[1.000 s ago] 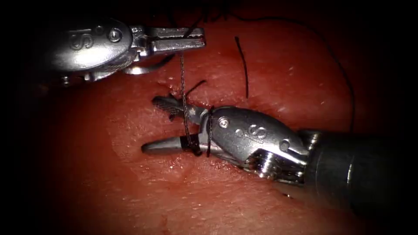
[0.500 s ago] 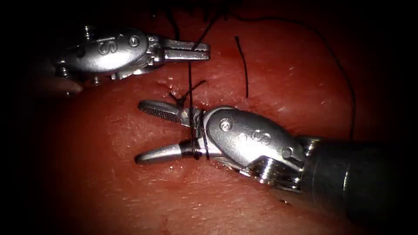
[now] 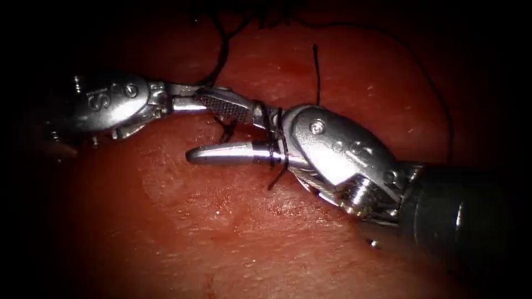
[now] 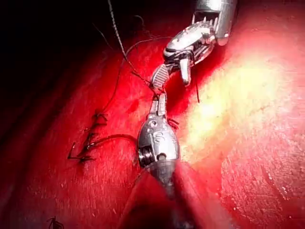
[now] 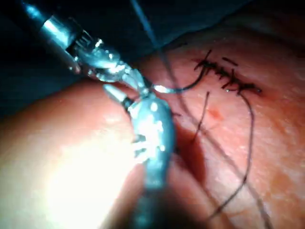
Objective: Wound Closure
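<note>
Thread [image 3: 275,145] wound around spread right tool [image 3: 206,128] jaws; left tool [image 3: 191,97] clamped on thread, tips meeting right's upper jaw.

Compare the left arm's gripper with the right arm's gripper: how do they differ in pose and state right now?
1. The right gripper stands open, jaws spread; the left gripper looks shut, seemingly on the thread.
2. Thread is looped around the right gripper's jaws near their hinge; no loops sit on the left gripper.
3. The right gripper enters from the endoscope view's right, the left from the left, tips meeting.

Shared: both are shiny metal and sit over the tissue.
</note>
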